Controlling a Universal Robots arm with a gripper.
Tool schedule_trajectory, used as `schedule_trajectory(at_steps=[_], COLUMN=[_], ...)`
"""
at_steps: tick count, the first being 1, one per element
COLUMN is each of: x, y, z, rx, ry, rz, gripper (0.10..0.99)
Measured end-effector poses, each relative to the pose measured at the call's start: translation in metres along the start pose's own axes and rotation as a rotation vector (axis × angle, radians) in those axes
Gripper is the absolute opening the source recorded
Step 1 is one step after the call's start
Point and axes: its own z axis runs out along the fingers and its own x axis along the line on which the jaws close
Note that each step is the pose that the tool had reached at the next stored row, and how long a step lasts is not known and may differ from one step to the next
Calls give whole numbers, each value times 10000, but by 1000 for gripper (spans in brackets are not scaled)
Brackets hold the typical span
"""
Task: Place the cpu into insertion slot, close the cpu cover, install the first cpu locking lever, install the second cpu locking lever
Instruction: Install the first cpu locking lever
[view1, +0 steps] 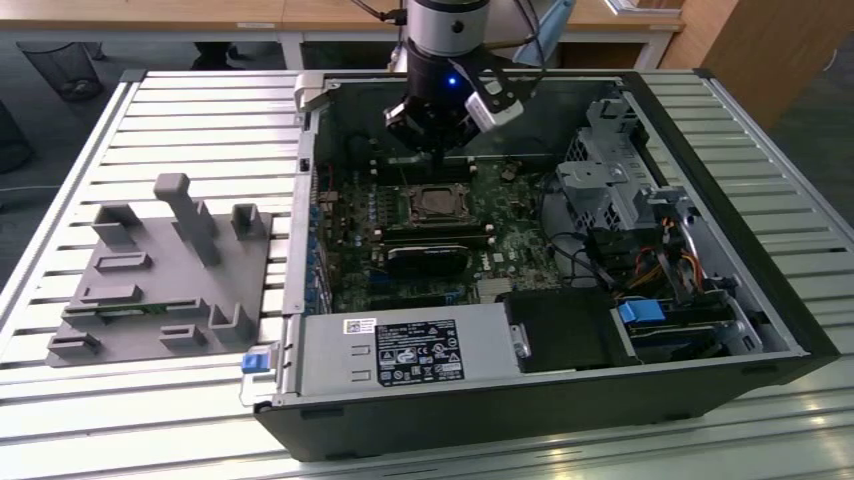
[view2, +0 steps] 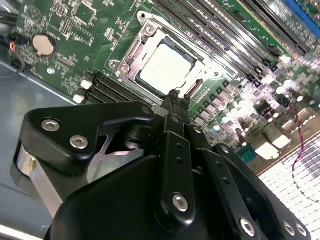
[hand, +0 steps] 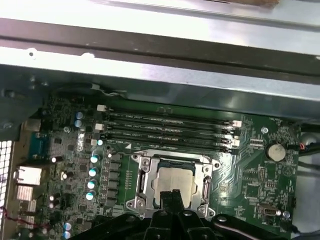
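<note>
The cpu sits flat in the insertion slot on the green board. Its dull, pale-silver square top shows through the window of the cpu cover, which lies down flat around it. Room: memory slots run just beside one edge of the socket with the grey case wall beyond them, a row of capacitors stands near another edge, and the space above is open. The claw hangs at the cover's edge, fingers pressed together with nothing between them, contact not discernible; the computer case lies open on the slatted counter.
</note>
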Motion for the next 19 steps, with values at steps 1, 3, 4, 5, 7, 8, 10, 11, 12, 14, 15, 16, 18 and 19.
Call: schedule_trajectory(at_steps=[1, 3, 4, 5, 7, 8, 10, 11, 12, 14, 15, 16, 18, 19], x=[7, 23, 32, 41, 58, 66, 77, 82, 87, 97, 103, 111, 133, 145], y=[1, 2, 3, 3, 5, 5, 6, 7, 7, 8, 8, 9, 11, 12], z=[1, 1, 1, 0, 0, 0, 0, 0, 0, -1, -1, -1, -1, -1], rx=[0, 0, 1, 1, 1, 1, 1, 1, 1, 2, 1, 1, 1, 2], ry=[-2, -4, -3, -4, -3, -3, -3, -3, -3, -3, -3, -3, -3, -3], rz=[43, 53, 53, 55, 59, 59, 60, 59, 60, 60, 60, 60, 60, 60], gripper=[106, 106, 106, 106, 106, 106, 106, 106, 106, 106, 106, 106, 106, 106])
